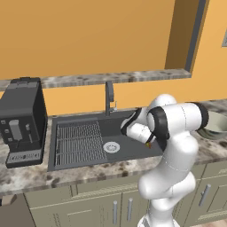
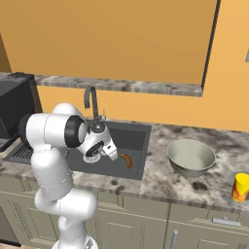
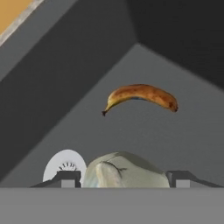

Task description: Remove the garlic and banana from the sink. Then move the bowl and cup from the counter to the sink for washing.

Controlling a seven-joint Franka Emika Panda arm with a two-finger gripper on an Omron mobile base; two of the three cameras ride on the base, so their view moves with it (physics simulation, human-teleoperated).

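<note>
One garlic [image 3: 124, 170], a whitish-cream bulb with a cracked skin, is seen between the spread finger tips of the gripper [image 3: 124, 179]; whether it is clasped cannot be told; one banana [image 3: 141, 97], orange-yellow with brown ends, is found on the floor of the sink [image 2: 138, 133] beyond the garlic, near the basin's right wall; one grey bowl [image 2: 191, 157] and one yellow cup [image 2: 240, 187] are set on the counter [image 2: 165, 182] right of the sink.

Arm [image 1: 177, 146] over sink [image 1: 80, 146] — coffee machine [image 1: 22, 119] alongside
</note>
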